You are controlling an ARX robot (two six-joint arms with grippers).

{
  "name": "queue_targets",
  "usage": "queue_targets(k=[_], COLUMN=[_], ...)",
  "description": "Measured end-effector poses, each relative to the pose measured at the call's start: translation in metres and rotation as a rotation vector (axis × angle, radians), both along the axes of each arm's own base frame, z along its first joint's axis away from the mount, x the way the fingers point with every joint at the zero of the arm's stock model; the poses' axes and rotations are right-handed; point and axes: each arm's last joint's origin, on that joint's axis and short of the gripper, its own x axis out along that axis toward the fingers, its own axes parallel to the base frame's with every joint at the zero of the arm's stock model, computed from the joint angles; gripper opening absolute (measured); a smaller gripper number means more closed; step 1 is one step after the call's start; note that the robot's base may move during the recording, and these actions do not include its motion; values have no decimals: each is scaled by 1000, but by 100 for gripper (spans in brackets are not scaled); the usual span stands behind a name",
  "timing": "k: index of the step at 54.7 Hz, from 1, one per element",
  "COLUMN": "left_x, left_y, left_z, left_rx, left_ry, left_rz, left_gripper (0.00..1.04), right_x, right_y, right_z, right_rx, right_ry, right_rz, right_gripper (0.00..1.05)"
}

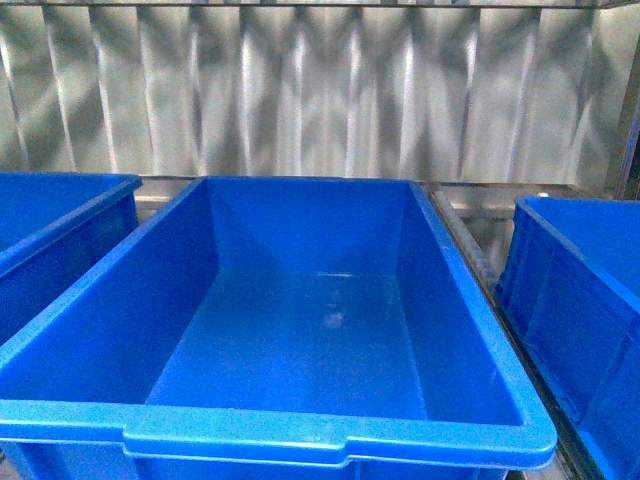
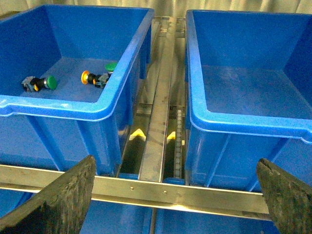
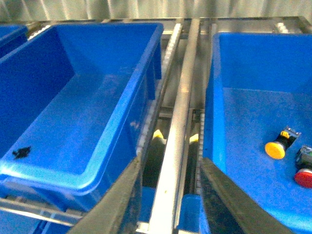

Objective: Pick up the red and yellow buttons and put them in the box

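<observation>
Both my pincers (image 2: 170,204) (image 3: 168,204) hang wide, empty. Yellow button (image 3: 277,146) and red button (image 3: 304,176) lie in the right bin (image 3: 214,97), three o'clock of the middle box (image 1: 340,440). Light, slick domes; I'd grip the black bodies.

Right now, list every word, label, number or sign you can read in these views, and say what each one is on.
None can be read. The blue bins carry no visible print in any view. The yellow button, red button and green button show no legible marking; anything on their bodies is too small and blurred.
</observation>
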Motion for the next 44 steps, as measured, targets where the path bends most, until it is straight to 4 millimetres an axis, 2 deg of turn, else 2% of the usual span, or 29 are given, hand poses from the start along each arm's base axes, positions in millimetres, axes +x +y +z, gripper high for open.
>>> queue_targets(k=[6,18,24,44], left_x=[0,0,0,0], left_y=[0,0,0,0], left_z=[0,0,0,0], left_rx=[0,0,0,0], left_ry=[0,0,0,0], left_rz=[0,0,0,0], left_gripper=[97,97,97,97], right_x=[-5,-8,-17,-19], right_y=[0,0,0,0], right_z=[-8,-29,-37,-49], right_rx=[-5,-8,-8,-8], right_ry=[-22,-9,-5,-15], right_rz=[-11,-7,-5,-5], right_gripper=[3,3,3,3])
